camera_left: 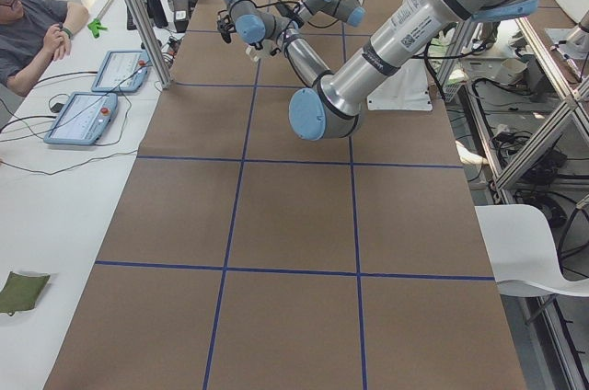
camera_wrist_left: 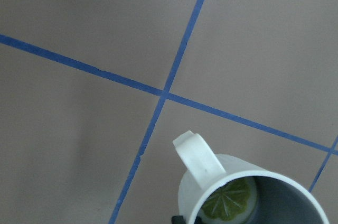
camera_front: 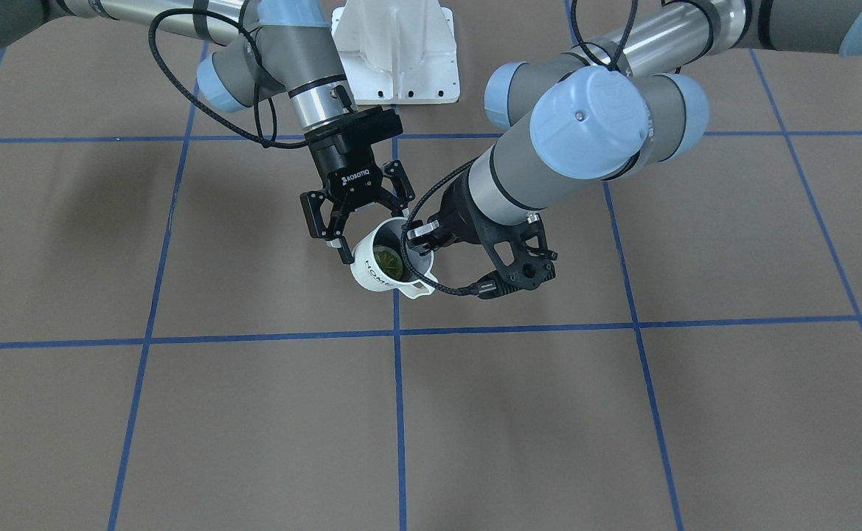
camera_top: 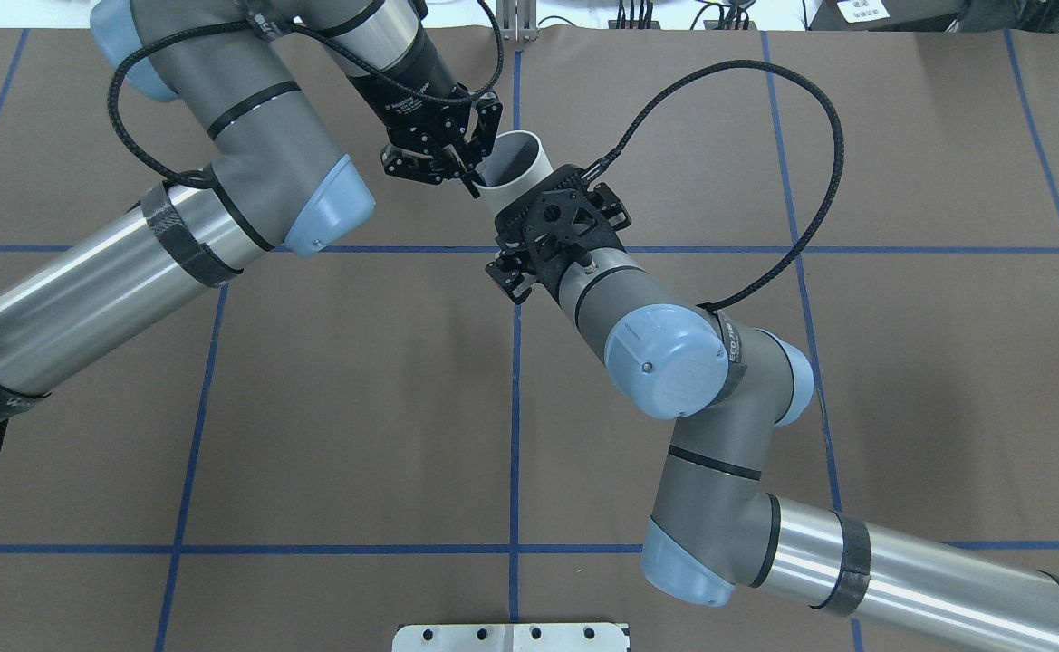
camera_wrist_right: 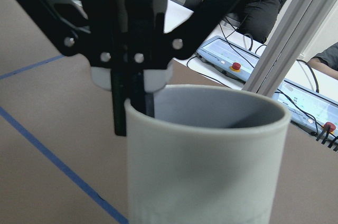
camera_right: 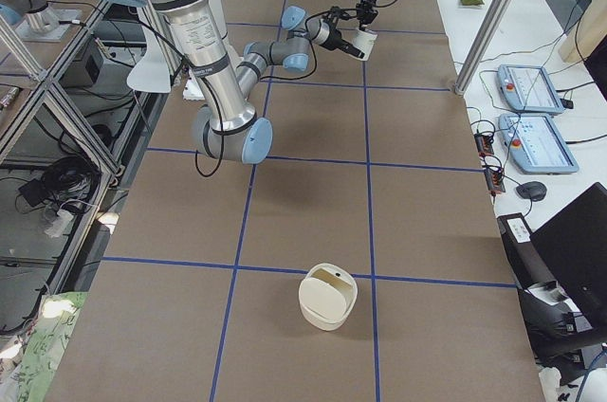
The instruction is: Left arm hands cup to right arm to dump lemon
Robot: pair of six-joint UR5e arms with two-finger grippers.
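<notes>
The cream-white cup (camera_front: 373,279) hangs tilted above the table's middle, handle low and mouth toward the front-facing camera. The yellow-green lemon (camera_front: 388,259) lies inside it and also shows in the left wrist view as the lemon (camera_wrist_left: 228,206) in the cup (camera_wrist_left: 196,156). My left gripper (camera_front: 417,243) is shut on the cup's rim, and the overhead view shows this left gripper (camera_top: 472,181) pinching the cup (camera_top: 518,163). My right gripper (camera_front: 372,234) stands open, one finger on each side of the cup's body. In the right wrist view the cup (camera_wrist_right: 206,155) fills the lower middle of the frame.
A cream round container (camera_right: 327,296) sits on the brown table toward the robot's right end. The white robot base (camera_front: 397,51) is behind the arms. A side bench holds tablets (camera_right: 531,89) beside a metal post (camera_right: 493,13). A person (camera_left: 28,22) sits at the bench.
</notes>
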